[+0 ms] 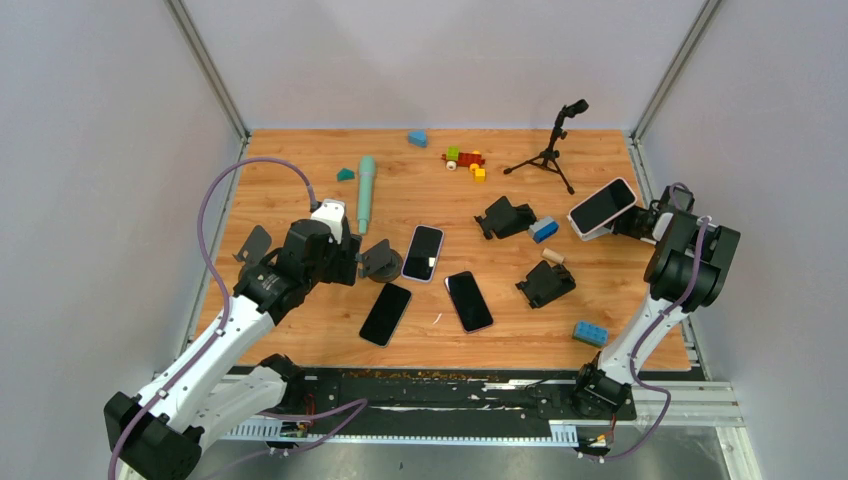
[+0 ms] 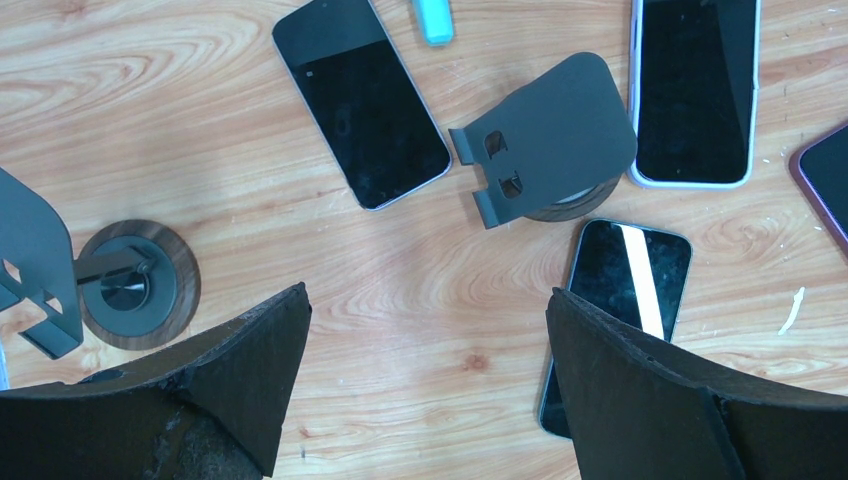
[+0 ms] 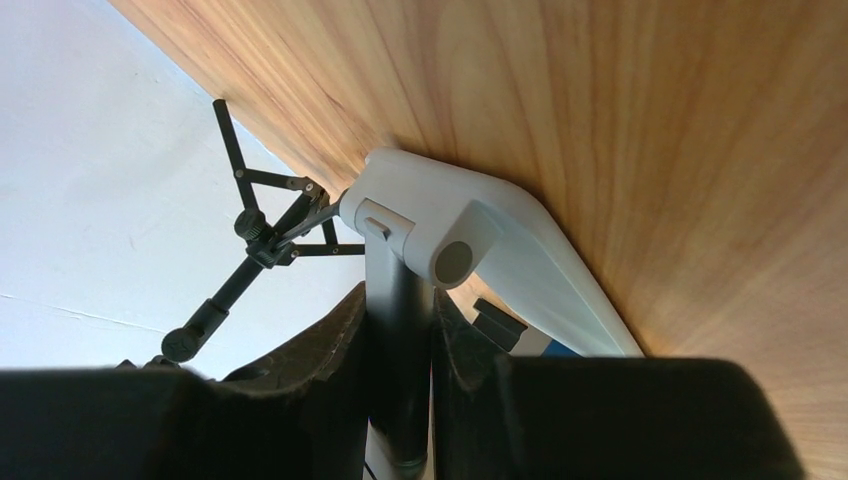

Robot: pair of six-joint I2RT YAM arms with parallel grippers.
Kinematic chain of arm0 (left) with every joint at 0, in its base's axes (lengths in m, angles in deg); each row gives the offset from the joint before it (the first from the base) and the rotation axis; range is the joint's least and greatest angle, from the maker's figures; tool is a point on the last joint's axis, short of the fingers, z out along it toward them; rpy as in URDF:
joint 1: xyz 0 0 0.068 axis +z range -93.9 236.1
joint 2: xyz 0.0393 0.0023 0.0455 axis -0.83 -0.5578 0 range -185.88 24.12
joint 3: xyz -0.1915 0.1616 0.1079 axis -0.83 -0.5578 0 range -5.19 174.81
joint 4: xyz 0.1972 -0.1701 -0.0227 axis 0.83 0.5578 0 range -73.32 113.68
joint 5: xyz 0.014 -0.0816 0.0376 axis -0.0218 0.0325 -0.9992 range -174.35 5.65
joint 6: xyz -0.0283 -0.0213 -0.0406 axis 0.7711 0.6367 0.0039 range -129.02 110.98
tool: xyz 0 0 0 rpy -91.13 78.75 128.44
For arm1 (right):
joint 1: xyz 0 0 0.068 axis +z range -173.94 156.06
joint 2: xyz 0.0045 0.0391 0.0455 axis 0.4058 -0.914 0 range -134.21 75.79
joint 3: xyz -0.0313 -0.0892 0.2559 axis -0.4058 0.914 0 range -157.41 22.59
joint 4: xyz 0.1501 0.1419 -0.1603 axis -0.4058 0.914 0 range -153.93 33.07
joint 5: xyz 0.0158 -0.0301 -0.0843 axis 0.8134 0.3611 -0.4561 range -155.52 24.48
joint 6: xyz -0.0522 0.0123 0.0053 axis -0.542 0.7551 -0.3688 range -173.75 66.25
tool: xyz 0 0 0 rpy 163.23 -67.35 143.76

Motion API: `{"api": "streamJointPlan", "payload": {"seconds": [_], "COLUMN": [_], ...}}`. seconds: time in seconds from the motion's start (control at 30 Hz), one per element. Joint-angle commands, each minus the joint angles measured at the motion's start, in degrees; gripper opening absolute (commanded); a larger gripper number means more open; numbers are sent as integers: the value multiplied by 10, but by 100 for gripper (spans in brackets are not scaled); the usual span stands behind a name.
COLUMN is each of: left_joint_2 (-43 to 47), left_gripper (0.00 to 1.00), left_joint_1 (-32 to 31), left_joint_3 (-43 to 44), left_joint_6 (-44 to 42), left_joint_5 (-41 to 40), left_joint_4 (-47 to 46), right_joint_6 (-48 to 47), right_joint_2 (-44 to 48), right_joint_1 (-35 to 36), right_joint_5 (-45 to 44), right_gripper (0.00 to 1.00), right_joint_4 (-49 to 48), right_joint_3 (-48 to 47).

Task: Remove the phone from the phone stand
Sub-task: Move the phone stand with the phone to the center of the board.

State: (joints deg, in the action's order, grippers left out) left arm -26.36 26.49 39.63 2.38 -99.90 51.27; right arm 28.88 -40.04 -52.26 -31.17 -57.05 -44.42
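Three spare phones (image 1: 422, 252) mid-table; tripod (image 1: 548, 155) near right claw (image 3: 400, 305) gripping phone (image 1: 603, 207) stand.

From above, the phone (image 1: 603, 207) hides most of the white stand (image 1: 597, 234) beneath it, and the tips of the right gripper (image 1: 645, 222) cannot be made out behind it. In the left wrist view a white-cased phone (image 2: 695, 90) and a red-rimmed phone (image 2: 828, 180) run off the picture's edges.
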Motion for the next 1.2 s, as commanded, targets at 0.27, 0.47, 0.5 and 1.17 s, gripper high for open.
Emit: {"api": "streamJointPlan", "payload": {"seconds": [0.27,0.47,0.5,1.17], "left_joint_2": [-1,0,0,-7], "left_gripper": [95,95,95,95], "left_joint_1": [-2,-2,-2,-2], "left_joint_3": [3,3,3,4], "left_joint_6": [-4,-4,-4,-4], "left_joint_5": [-1,-1,-1,2], "left_joint_4": [-4,-4,-5,-3], "right_joint_6": [-32,-41,-41,-89], "right_joint_2": [-16,-16,-17,-12], "right_joint_1": [46,58,60,89], "right_joint_5": [-31,-45,-45,-49], "right_gripper": [21,21,21,21], "right_joint_4": [87,100,100,112], "right_joint_3": [-8,-14,-14,6]}}
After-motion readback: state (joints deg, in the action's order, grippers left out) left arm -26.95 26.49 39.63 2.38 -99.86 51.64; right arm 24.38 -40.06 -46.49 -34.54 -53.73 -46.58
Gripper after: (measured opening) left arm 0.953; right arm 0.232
